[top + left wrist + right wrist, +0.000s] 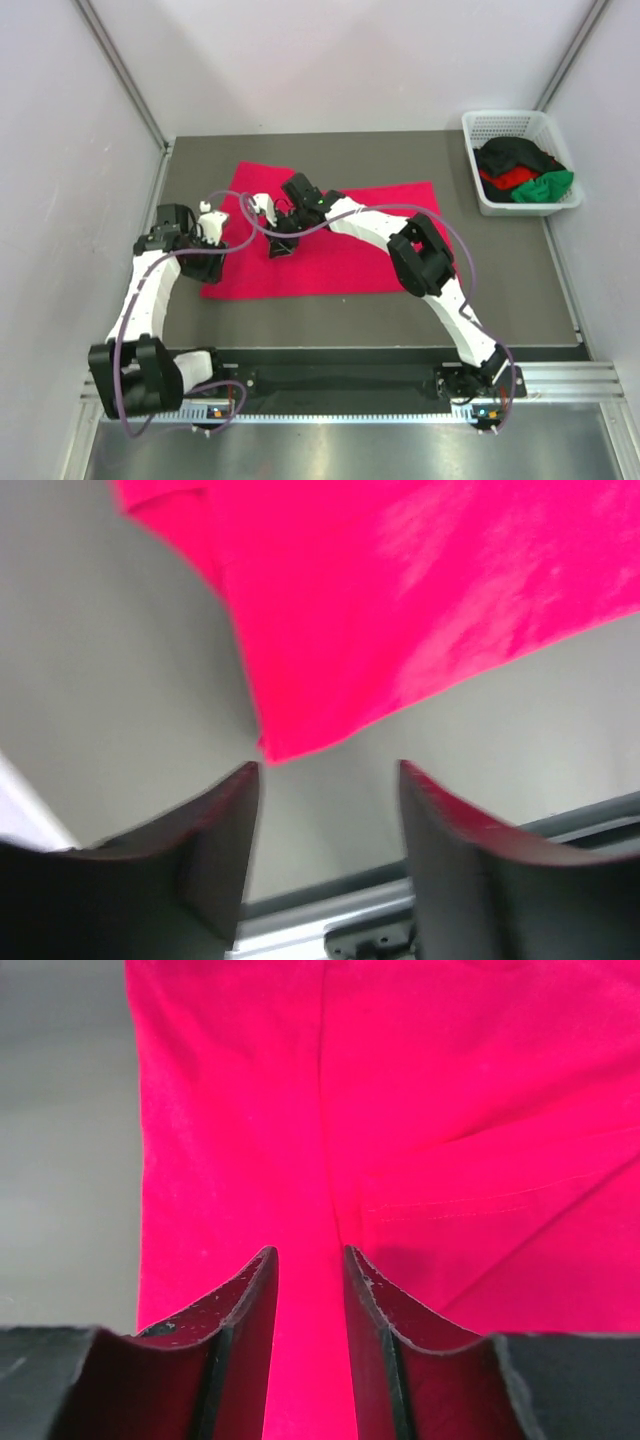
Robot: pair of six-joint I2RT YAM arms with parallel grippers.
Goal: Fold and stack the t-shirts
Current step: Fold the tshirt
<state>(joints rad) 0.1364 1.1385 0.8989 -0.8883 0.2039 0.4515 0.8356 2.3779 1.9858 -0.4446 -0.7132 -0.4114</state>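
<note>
Shirt position: the pink shirt (pixel 350 262) lies spread flat on the table (pixel 510 270), left of centre, with both arms reaching over it.
Long axis: it runs left to right, tilted slightly so the right end sits farther back. A flap juts out at the far-left corner. The neck is not visible, so I cannot tell which end is the collar.
Other shirts: the other shirts (pixel 515 157), black, red and green, are bundled in the basket (pixel 505 118) at the far right, well apart.
Left pincer: the left gripper (pixel 330 772) stands fairly wide and empty, with a corner of the pink shirt just beyond its tips.
Right pincer: the right gripper (pixel 310 1255) is narrow, with a slim gap over the cloth near one edge. I cannot tell whether any fabric is caught.
Risk, left: the corner is a thin point, so jaws shutting short of it would pinch only air.
Risk, right: a narrow bite may take only one layer, dragging the fold crooked.
Risk, both: uneven lifting could skew the edge or bunch the cloth.
</note>
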